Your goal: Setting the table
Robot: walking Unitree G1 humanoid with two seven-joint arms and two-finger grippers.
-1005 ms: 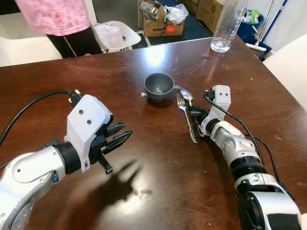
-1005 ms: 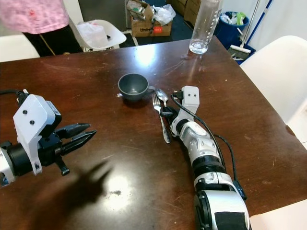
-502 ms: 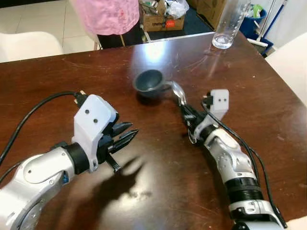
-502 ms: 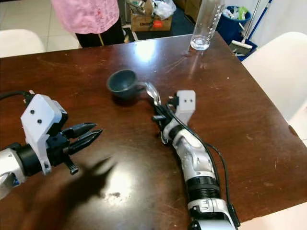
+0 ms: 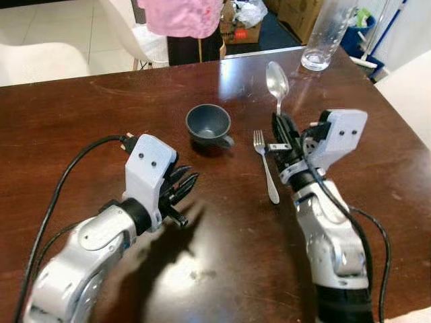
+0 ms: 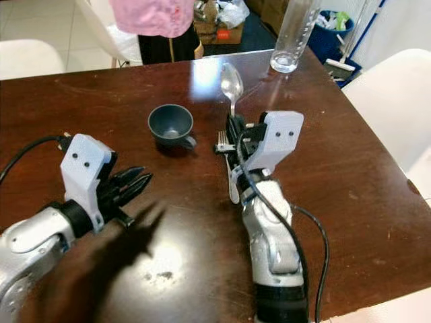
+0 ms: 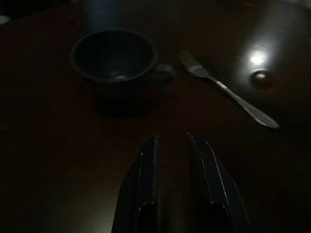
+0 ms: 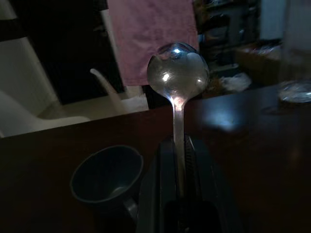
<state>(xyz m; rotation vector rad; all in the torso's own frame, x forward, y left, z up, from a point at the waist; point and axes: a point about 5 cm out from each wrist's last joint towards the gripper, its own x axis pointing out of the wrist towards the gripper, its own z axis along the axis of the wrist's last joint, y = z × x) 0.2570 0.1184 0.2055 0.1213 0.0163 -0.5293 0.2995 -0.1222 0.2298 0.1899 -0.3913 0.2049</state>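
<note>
The right hand (image 5: 281,128) is clamped on the spoon's (image 5: 277,79) handle, holding it up off the bench (image 5: 81,101); the spoon points forward toward the far edge, its long axis running from the fingers up to the bowl, bowl end foremost and tilted partly upward; the right wrist view brings the shiny bowl up close, with the handle pinched between the two black fingers (image 8: 165,179) and the pink garment of a person (image 5: 182,17) behind it.

The fork (image 5: 264,168) lies flat on the bench just beside the right hand, tines toward the far side, handle running back toward the robot; the dark cup (image 5: 209,124) sits upright near it, to the robot's left, handle turned toward the fork; the left wrist view, dim as it is, shows cup and fork lying apart on the dark wood ahead of the fingers.

The left hand (image 5: 180,188) hovers over the bench short of the cup, fingers parted by a narrow gap and gripping nothing.

A clear glass (image 5: 326,33) stands at the far right corner; no writing can be read anywhere.
</note>
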